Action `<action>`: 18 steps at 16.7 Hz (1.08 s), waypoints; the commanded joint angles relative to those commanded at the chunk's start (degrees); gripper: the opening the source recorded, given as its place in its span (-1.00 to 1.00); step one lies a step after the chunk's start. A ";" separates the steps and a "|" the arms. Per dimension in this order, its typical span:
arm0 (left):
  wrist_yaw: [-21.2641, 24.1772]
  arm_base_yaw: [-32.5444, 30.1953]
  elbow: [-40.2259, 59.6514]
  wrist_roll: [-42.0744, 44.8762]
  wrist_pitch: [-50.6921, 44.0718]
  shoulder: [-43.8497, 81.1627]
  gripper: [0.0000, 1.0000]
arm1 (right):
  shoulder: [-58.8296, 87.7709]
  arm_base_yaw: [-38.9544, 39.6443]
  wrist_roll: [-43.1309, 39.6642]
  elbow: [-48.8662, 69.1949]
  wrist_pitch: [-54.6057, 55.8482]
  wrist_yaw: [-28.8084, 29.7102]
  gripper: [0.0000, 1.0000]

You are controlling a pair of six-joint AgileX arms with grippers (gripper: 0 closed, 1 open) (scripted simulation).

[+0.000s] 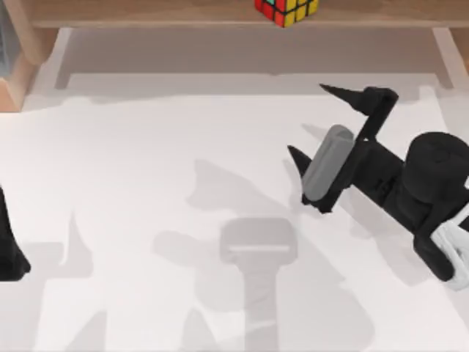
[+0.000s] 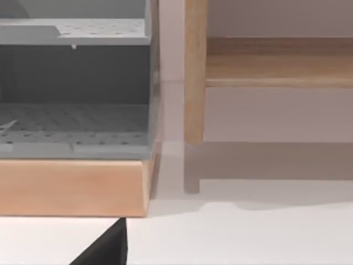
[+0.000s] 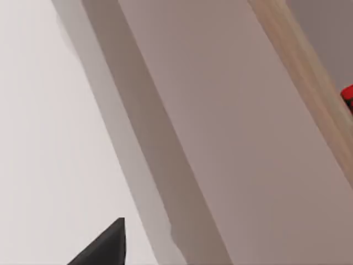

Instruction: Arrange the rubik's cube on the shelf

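- A white, matte table [image 1: 146, 183] is filling the top view, carrying soft grey shadows of the arms; a pale wall is standing behind it in the left wrist view.
- The shelf [image 1: 146, 13], a long light-brown wooden board on wooden side supports, is running along the 12 o'clock edge of the table; its grain is smooth and its edges are square; its shadow is falling on the table beneath it.
- The rubik's cube [image 1: 286, 10] is sitting on the shelf board at about 12 o'clock, slightly right of centre, turned corner-on; red, yellow and green stickers in a black grid are showing; a red corner of it [image 3: 347, 98] is peeking past the board's edge in the right wrist view.
- The right gripper [image 1: 309, 123] is hovering over the table at about 3 o'clock, well apart from the cube; its two black, pointed fingers are standing wide apart and holding nothing; a grey cylinder is lying along the arm behind them.
- The left arm [image 1: 10, 249] is sitting at the 9 o'clock edge; whether its fingers are spread or closed cannot be told.
- A grey perforated rack [image 2: 71, 83] on a wooden base is standing just beside the shelf's side support [image 2: 194, 72] in the left wrist view; its tiers are holding nothing visible.
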 joint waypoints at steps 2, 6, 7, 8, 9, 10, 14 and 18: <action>0.00 0.00 0.00 0.00 0.00 0.00 1.00 | -2.60 -5.91 -8.53 -7.76 3.23 -7.53 1.00; 0.00 0.00 0.00 0.00 0.00 0.00 1.00 | -6.23 -21.84 -21.81 -18.42 8.84 -20.11 1.00; 0.00 0.00 0.00 0.00 0.00 0.00 1.00 | -6.76 -26.81 -24.06 -19.93 9.91 -22.38 1.00; 0.00 0.00 0.00 0.00 0.00 0.00 1.00 | -7.10 -32.10 -25.88 -20.99 10.86 -24.33 1.00; 0.00 0.00 0.00 0.00 0.00 0.00 1.00 | -7.22 -37.47 -27.36 -21.58 11.73 -25.97 1.00; 0.00 0.00 0.00 0.00 0.00 0.00 1.00 | -7.09 -42.63 -28.58 -21.71 12.53 -27.32 1.00; 0.00 0.00 0.00 0.00 0.00 0.00 1.00 | -4.76 -58.55 -31.03 -17.96 14.39 -30.01 1.00; 0.00 0.00 0.00 0.00 0.00 0.00 1.00 | -2.55 -66.32 -30.88 -12.86 14.30 -29.92 1.00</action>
